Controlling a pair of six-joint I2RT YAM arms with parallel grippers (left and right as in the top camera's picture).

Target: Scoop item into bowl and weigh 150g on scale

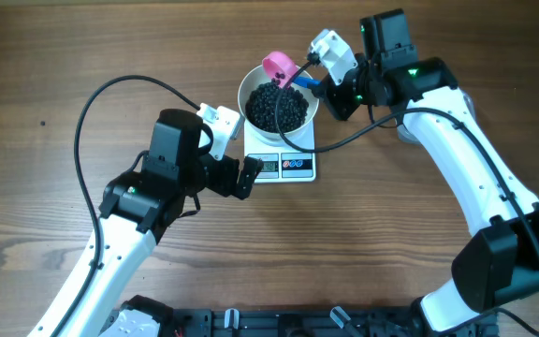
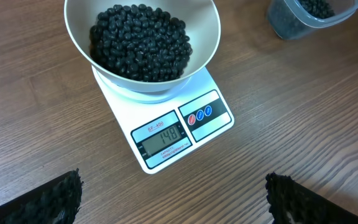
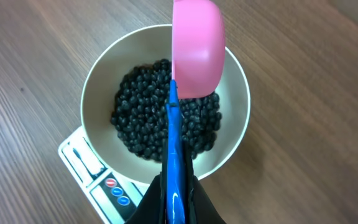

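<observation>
The white bowl (image 1: 244, 94) stands on the scale (image 1: 288, 167) and holds a heap of black beans, the item (image 1: 277, 106). In the left wrist view the scale (image 2: 166, 137) reads 148 on its display. My right gripper (image 3: 174, 193) is shut on the blue handle of a pink scoop (image 3: 197, 46). The scoop's cup hangs over the bowl's far rim (image 3: 95, 87), turned so that only its outside shows. My left gripper (image 2: 173, 199) stands open over bare table just in front of the scale, nothing between its fingers (image 2: 55, 199).
A clear plastic container (image 2: 309, 15) with more beans stands on the table beyond and to the right of the scale. The right arm reaches in from the right, and the left arm from the lower left. A black cable loops across the table on the left (image 1: 92, 103).
</observation>
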